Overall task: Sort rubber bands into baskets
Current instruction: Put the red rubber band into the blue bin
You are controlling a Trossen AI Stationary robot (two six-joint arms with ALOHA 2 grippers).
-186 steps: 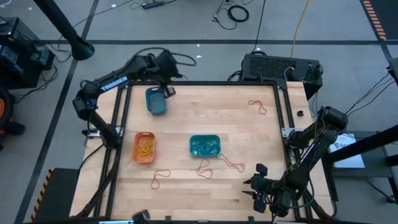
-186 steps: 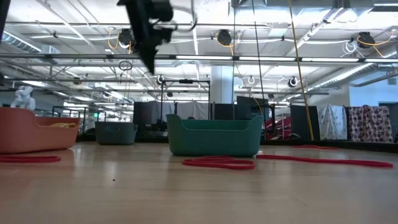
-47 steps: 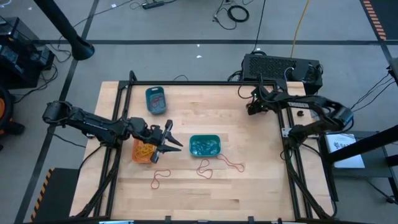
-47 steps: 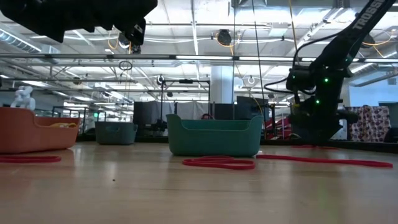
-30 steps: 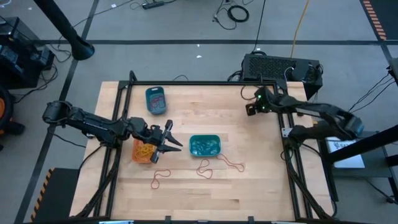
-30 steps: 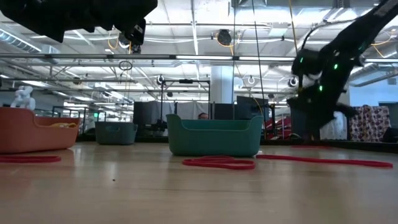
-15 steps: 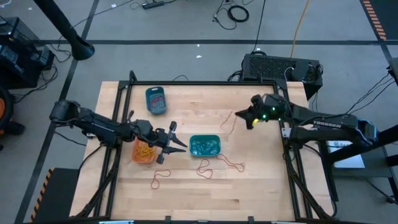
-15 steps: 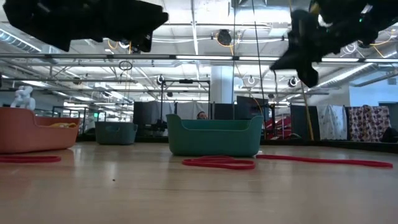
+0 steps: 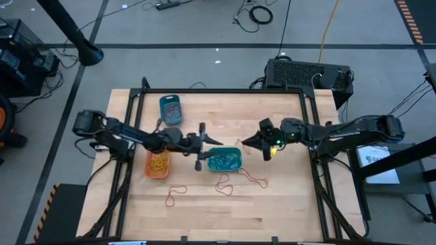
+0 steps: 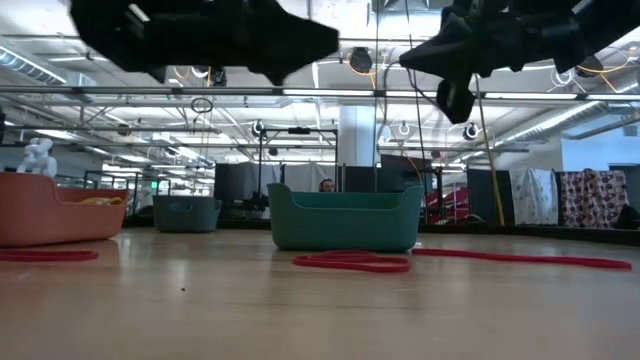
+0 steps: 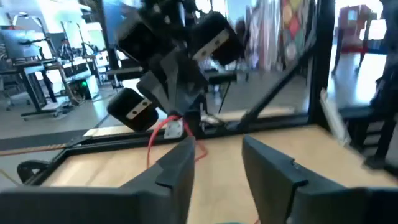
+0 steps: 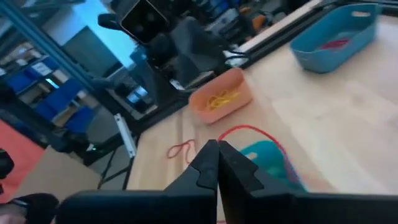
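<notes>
Three baskets stand on the wooden table: a blue one [image 9: 170, 109] at the far left, an orange one [image 9: 158, 164] holding yellow bands, and a teal one [image 9: 225, 159] near the middle. My left gripper [image 9: 201, 145] hovers open beside the teal basket's left end, with nothing between its fingers [image 11: 180, 165]. My right gripper [image 9: 245, 143] hovers above that basket's right end, shut on a red rubber band [image 12: 258, 134]. Three more red bands [image 9: 176, 196] [image 9: 225, 184] [image 9: 255, 179] lie flat on the table near its front. My right gripper pinches the red rubber band at one point of its loop [image 12: 222, 138], between the ends of its two fingers. The fingers come about level from the table's right side. The loop [image 11: 152, 144] hangs slack below them, clear of the table.
Black frame rails [image 9: 136, 122] run along the table's left, far and right edges. A black box [image 9: 306, 73] sits behind the far right corner. Bare wood lies at the table's near side [image 9: 218, 211] and far middle [image 9: 225, 112].
My right gripper has swung from the table's far right corner toward the middle and the teal basket, turning level to point left, with the red band lifted off the table and hanging from it. My left gripper has moved right, from beside the orange basket toward the teal one.
</notes>
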